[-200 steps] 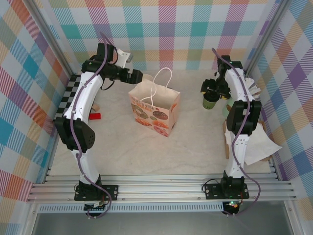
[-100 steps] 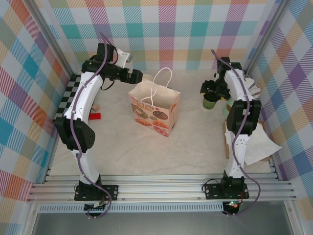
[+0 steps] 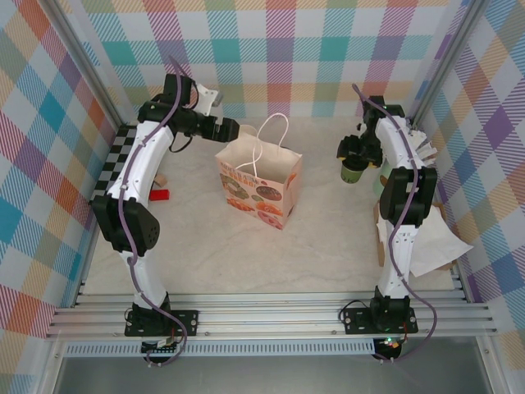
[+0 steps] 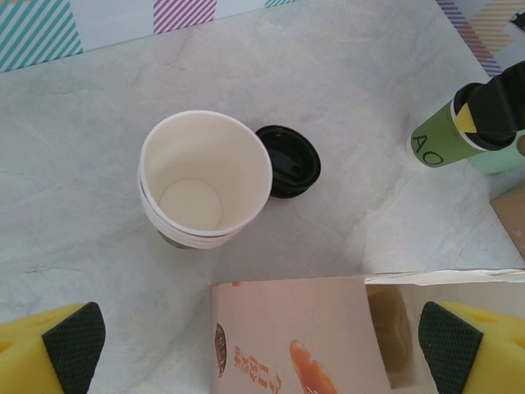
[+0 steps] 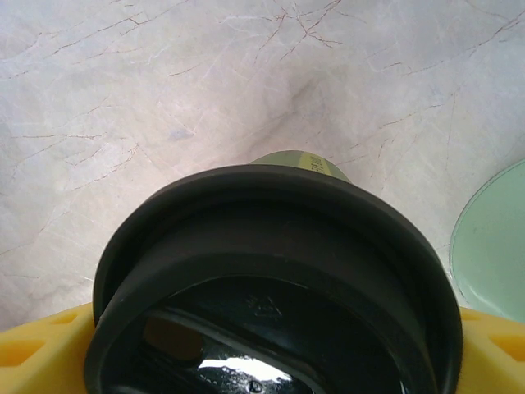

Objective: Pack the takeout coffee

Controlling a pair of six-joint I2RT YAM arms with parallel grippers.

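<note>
The right gripper (image 3: 353, 154) holds the cup (image 3: 354, 171) at the far right of the table (image 3: 328, 238). Its yellow fingers (image 5: 33, 355) press in from both sides at the top of the cup, right by the black lid (image 5: 279, 271). The lid sits on the cup. The cup is olive green and leans a little. I cannot tell if its bottom touches the table. A mint cup (image 4: 502, 158) is just beside it, on its right.

The left gripper (image 3: 230, 128) is open wide and holds nothing. Its two black pads (image 4: 74, 345) are far apart. It hangs over the far left corner of the bag (image 3: 258, 187). The bag stands in the middle of the table. Its top is open and its white handles (image 3: 275, 131) stick up. The cup is well apart from the bag, off to the bag's right.

Below the left gripper, on the far side of the bag, is a stack (image 4: 205, 176) of cups. The top one is white inside and has nothing in it. A loose lid (image 4: 291, 160) lies flat on the table just to the right of the stack.

A small red thing (image 3: 160, 195) lies on the table near the left arm. A sheet of paper (image 3: 435, 242) lies at the right edge.
</note>
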